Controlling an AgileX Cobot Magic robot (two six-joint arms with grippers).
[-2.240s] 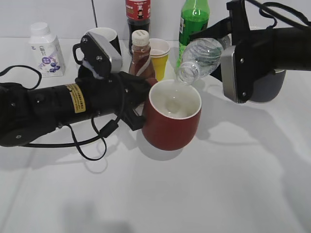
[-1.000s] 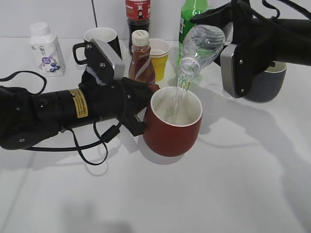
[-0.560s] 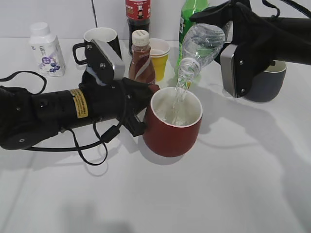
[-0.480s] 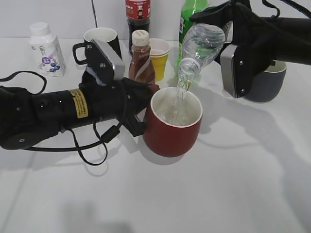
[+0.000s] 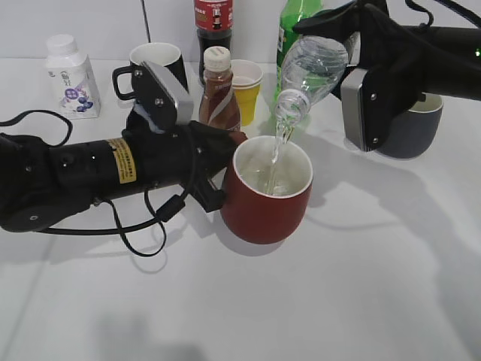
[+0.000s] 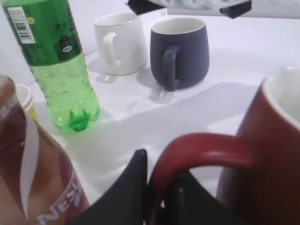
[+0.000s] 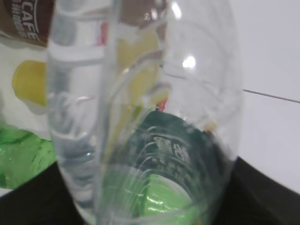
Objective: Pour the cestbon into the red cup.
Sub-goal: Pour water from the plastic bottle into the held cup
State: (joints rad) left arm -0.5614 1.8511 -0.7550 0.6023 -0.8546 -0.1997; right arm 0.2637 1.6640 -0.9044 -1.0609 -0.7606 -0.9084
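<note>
Ext. view: right gripper [image 5: 347, 47] holds the cestbon [image 5: 311, 71] tilted neck-down over the red cup [image 5: 266, 190]; water streams in. Left gripper [image 5: 219, 162] clamps the cup's handle, cup above tabletop [image 5: 361, 278].
L wrist: handle [image 6: 199, 147] betw. fingers [image 6: 122, 197].
R wrist: cestbon fills the frame.

Both arms are finished in matte black. A yellow label [image 5: 119, 159] and looped black cable [image 5: 154, 214] are seen on the left arm; grey camera housings [image 5: 358, 109] are fitted at both wrists.
</note>
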